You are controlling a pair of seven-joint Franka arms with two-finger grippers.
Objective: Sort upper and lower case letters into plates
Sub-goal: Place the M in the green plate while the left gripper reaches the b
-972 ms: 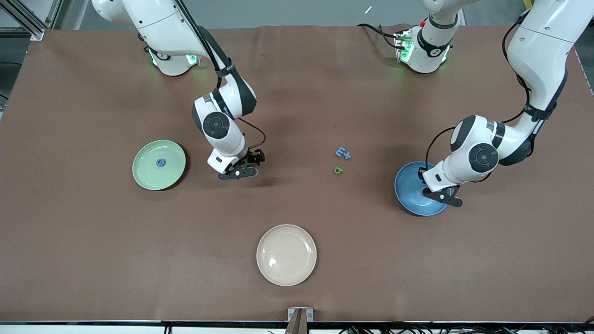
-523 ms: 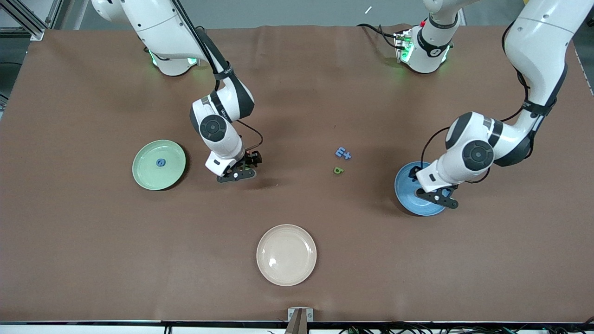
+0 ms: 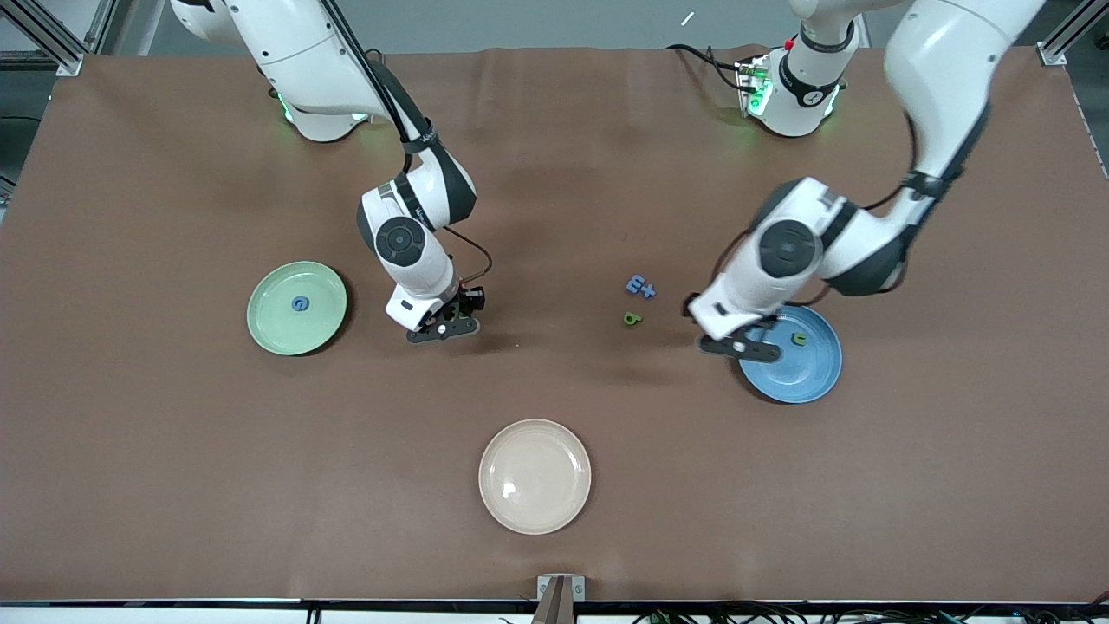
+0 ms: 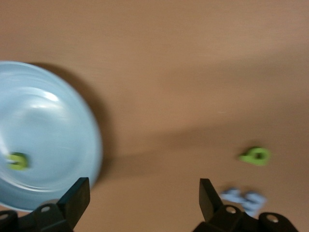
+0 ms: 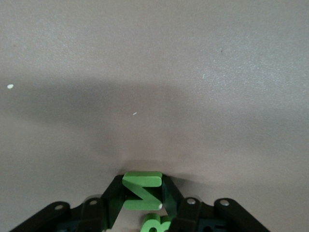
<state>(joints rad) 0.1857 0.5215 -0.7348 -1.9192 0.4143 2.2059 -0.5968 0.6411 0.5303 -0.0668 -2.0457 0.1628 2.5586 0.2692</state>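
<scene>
The mint green plate [image 3: 275, 334] holds one blue letter [image 3: 300, 303]. The blue plate [image 3: 801, 377] holds one small green letter [image 3: 800, 339]; both show in the left wrist view, plate [image 4: 48, 125] and letter [image 4: 18, 161]. Two blue letters [image 3: 640, 286] and a green letter [image 3: 632, 319] lie loose mid-table. My left gripper [image 3: 736, 347] is open and empty, over the table between the blue plate's rim and those letters [image 4: 143, 195]. My right gripper [image 3: 442, 329] is shut on a green angular letter [image 5: 141, 191], low over the table beside the mint plate.
A cream-white plate [image 3: 535, 476] lies empty near the front camera. A second green letter piece [image 5: 154, 224] shows just under the right gripper's fingers; I cannot tell whether it is held. The loose green letter [image 4: 256, 156] and blue letters [image 4: 244, 200] show in the left wrist view.
My left gripper has swung off the blue plate toward the loose letters, uncovering a green letter lying in the plate. My right gripper has barely shifted.
</scene>
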